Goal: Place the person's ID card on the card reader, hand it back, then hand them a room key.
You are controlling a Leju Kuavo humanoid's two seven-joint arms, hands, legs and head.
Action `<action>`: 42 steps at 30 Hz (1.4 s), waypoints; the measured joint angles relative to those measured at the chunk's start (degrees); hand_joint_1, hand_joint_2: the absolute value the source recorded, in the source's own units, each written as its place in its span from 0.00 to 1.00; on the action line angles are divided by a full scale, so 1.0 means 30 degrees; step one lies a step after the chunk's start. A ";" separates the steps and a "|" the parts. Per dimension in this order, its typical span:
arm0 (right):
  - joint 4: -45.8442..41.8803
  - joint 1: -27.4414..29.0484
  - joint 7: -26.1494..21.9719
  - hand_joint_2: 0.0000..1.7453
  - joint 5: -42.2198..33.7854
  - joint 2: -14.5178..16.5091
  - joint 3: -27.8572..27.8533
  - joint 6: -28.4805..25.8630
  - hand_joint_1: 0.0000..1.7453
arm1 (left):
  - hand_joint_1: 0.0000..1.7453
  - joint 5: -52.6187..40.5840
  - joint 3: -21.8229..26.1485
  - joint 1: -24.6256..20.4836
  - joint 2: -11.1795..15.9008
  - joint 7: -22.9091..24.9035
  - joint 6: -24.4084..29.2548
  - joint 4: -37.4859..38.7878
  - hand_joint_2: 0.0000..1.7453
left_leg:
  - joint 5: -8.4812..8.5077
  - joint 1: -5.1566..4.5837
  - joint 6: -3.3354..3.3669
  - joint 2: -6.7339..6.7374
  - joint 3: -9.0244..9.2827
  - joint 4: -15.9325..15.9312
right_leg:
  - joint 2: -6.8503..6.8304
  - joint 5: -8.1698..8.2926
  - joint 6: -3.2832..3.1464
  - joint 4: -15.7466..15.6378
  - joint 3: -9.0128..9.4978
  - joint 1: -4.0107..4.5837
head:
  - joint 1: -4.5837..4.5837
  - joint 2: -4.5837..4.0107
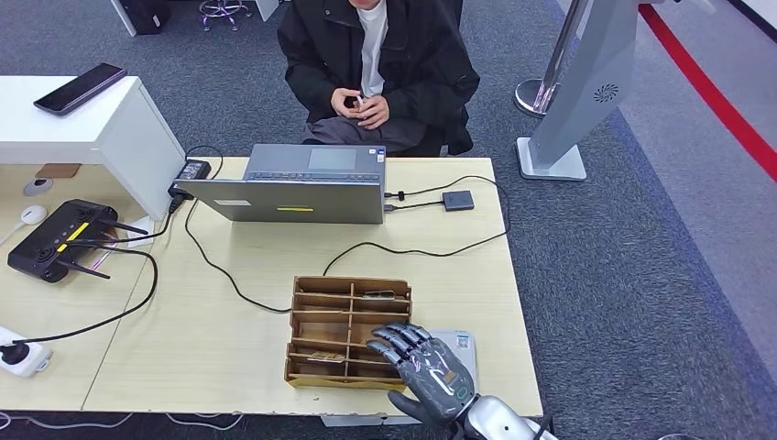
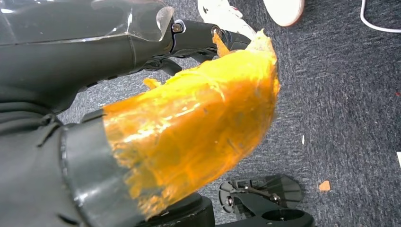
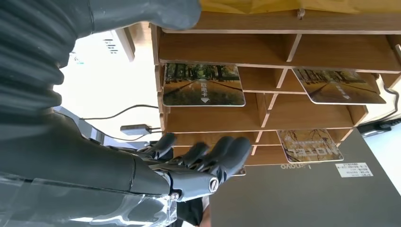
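Observation:
A wooden card organizer (image 1: 351, 316) stands near the table's front edge, with room key cards (image 3: 203, 85) printed with a tree avenue lying in its slots. My right hand (image 1: 423, 365) hovers over the organizer's near right corner, fingers (image 3: 222, 153) stretched toward the slots and holding nothing. Part of a flat white device (image 1: 465, 342) shows under that hand. A small black box (image 1: 458, 200) is wired to the laptop. The seated person across the table holds a small thing in both hands (image 1: 362, 105). My left hand (image 2: 208, 38) hangs low over the carpet, with nothing seen in it.
An open grey laptop (image 1: 302, 188) stands between me and the person, and its cables (image 1: 403, 246) run across the table. A black controller (image 1: 60, 238) and a power strip (image 1: 23, 356) lie at the left. A white stand (image 1: 101, 128) carries a phone (image 1: 81, 87).

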 joint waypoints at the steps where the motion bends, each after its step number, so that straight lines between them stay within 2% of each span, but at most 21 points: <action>1: 0.0020 0.0001 0.0029 1.00 0.0024 0.0000 0.0000 -0.0005 0.26 | 0.00 0.0000 0.0000 0.0000 0.0005 0.0000 0.0000 0.0000 0.00 | 0.0000 0.0000 0.0000 0.0000 0.0000 0.0000 | 0.0000 0.0000 0.0000 0.0000 0.0000 0.0000 | 0.0000 0.0000; 13: 0.0182 0.0090 0.0369 1.00 0.0297 0.0000 -0.0038 -0.0053 0.27 | 0.00 0.0000 0.0000 0.0008 0.0042 0.0000 0.0000 0.0000 0.00 | 0.0000 0.0000 0.0000 0.0001 0.0000 0.0000 | 0.0000 -0.0001 -0.0001 0.0000 -0.0001 0.0000 | 0.0000 0.0000; 20: 0.0228 0.0118 0.0503 1.00 0.0319 0.0004 -0.0075 -0.0049 0.31 | 0.00 0.0000 0.0000 0.0007 0.0047 0.0000 0.0000 0.0000 0.00 | 0.0000 0.0000 0.0000 0.0001 0.0000 0.0000 | 0.0000 0.0000 -0.0001 0.0000 -0.0001 0.0000 | 0.0000 0.0000; 23: 0.0253 0.0141 0.0538 1.00 0.0326 0.0002 -0.0128 -0.0046 0.48 | 0.00 0.0000 0.0000 0.0007 0.0047 0.0000 0.0000 0.0000 0.00 | 0.0000 0.0000 0.0000 0.0001 0.0000 0.0000 | 0.0000 -0.0001 -0.0001 0.0000 -0.0001 0.0000 | 0.0000 0.0000; 25: 0.0266 0.0156 0.0547 1.00 0.0328 0.0000 -0.0160 -0.0046 0.65 | 0.00 0.0000 0.0000 0.0007 0.0047 0.0000 0.0000 0.0000 0.00 | 0.0000 0.0000 0.0000 0.0001 0.0000 0.0000 | 0.0000 -0.0001 -0.0001 0.0000 -0.0001 0.0000 | 0.0000 0.0000; 27: 0.0270 0.0171 0.0549 1.00 0.0330 0.0000 -0.0168 -0.0046 0.77 | 0.00 0.0000 0.0000 0.0007 0.0047 0.0000 0.0000 0.0000 0.00 | 0.0000 -0.0001 0.0000 0.0001 0.0000 0.0000 | 0.0000 -0.0001 -0.0001 0.0000 -0.0001 0.0000 | 0.0000 0.0000; 31: 0.0273 0.0180 0.0549 1.00 0.0333 0.0002 -0.0180 -0.0047 0.85 | 0.00 0.0000 0.0000 0.0007 0.0047 0.0000 0.0000 0.0000 0.00 | 0.0000 -0.0001 0.0000 0.0001 0.0001 0.0000 | 0.0000 0.0000 -0.0001 0.0000 -0.0001 0.0000 | 0.0000 0.0000; 42: 0.0251 0.0221 0.0589 1.00 0.0552 0.0018 -0.0310 -0.0237 0.98 | 0.00 0.0000 0.0000 0.0006 0.0042 0.0000 -0.0015 0.0000 0.00 | 0.0000 -0.0001 0.0000 0.0000 0.0000 0.0000 | 0.0000 -0.0001 0.0000 0.0000 -0.0001 0.0000 | 0.0000 0.0000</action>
